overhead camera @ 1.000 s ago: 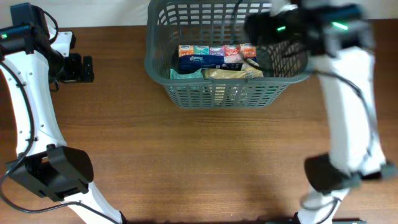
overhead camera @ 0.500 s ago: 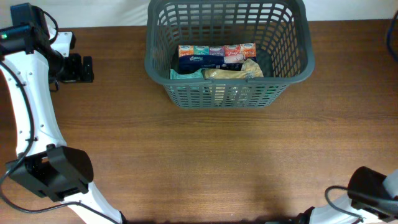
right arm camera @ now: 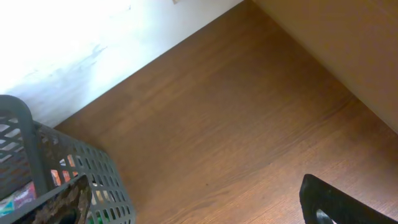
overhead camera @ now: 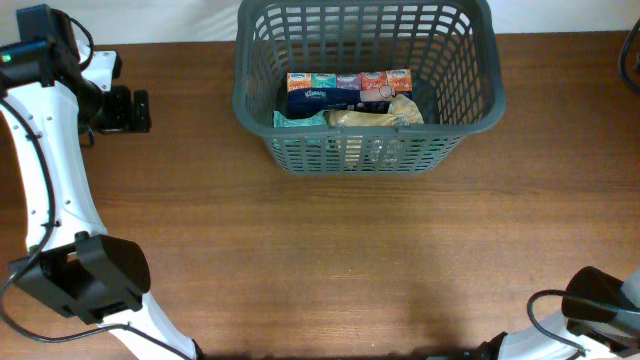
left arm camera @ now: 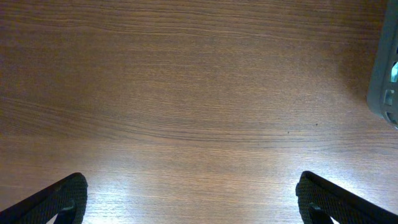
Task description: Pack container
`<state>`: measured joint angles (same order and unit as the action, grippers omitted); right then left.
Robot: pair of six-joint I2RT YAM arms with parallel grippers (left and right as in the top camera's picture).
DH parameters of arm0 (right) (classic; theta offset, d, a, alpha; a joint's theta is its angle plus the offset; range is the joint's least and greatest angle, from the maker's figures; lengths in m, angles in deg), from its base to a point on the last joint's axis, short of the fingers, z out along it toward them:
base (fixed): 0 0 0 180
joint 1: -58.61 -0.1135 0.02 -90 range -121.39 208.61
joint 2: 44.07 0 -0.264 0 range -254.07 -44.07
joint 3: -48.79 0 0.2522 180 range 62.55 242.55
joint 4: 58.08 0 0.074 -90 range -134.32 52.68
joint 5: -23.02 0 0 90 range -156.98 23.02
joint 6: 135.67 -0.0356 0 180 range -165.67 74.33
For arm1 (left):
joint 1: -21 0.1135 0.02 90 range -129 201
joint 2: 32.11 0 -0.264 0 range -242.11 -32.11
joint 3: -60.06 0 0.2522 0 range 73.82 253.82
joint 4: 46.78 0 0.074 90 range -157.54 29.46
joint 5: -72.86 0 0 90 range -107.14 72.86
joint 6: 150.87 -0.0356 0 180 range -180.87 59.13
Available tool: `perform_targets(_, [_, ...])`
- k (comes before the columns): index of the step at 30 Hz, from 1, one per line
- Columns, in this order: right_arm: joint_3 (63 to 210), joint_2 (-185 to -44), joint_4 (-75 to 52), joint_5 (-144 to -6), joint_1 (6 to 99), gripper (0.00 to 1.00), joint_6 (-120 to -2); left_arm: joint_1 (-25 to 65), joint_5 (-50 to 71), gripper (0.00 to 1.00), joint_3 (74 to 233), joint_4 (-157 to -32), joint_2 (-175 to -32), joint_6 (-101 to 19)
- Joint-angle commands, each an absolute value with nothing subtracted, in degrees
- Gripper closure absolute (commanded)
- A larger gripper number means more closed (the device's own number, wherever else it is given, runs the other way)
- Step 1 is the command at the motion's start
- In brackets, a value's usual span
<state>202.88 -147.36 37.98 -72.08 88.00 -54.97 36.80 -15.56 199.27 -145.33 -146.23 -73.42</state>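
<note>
The container is a dark grey lattice basket (overhead camera: 365,128) at the back centre of the table. Inside lie a row of tissue packs (overhead camera: 348,84), a tan bag (overhead camera: 375,117) and a teal pack (overhead camera: 298,119). My left gripper (overhead camera: 140,110) is far left of the basket, open and empty over bare wood (left arm camera: 196,199); the basket's corner (left arm camera: 387,81) shows at that view's right edge. My right gripper (right arm camera: 199,199) is open and empty, to the right of the basket's wall (right arm camera: 34,140). It is almost out of the overhead view.
The brown wooden table (overhead camera: 330,250) stretches in front of the basket. A white wall (right arm camera: 74,43) runs behind the table's far edge. My right arm's base (overhead camera: 600,300) stands at the front right and my left arm's base (overhead camera: 85,275) at the front left.
My right arm has swung from above the basket's right side out to the right, leaving the overhead view. The basket's contents and the left arm have not moved.
</note>
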Motion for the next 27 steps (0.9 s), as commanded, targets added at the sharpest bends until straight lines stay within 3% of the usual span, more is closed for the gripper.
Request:
perform_targets(1, [202.6, -146.5, 37.8, -72.8, 88.3, 0.01, -55.6, 36.9, -14.7, 0.01, 199.2, -145.4, -146.5, -72.9])
perform_targets(6, [202.6, -145.4, 38.0, -72.7, 87.8, 0.01, -55.6, 36.9, -14.7, 0.01, 199.2, -145.4, -146.5, -72.9])
perform_targets(13, [198.5, -127.5, 33.1, -72.2, 85.9, 0.01, -55.6, 36.9, -14.7, 0.01, 199.2, -145.4, -146.5, -72.9])
perform_targets(15, [190.8, -119.7, 27.1, -70.2, 85.6, 0.01, -55.4, 36.9, -14.7, 0.01, 199.2, -145.4, -146.5, -72.9])
perform_targets(20, [152.3, -89.2, 2.2, -64.8, 76.3, 0.01, -55.4, 36.9, -14.7, 0.01, 199.2, -145.4, -146.5, -72.9])
perform_targets(27, [116.6, -62.1, -1.1, -65.2, 66.3, 0.01, -55.7, 36.9, -14.7, 0.01, 199.2, -145.4, -146.5, -72.9])
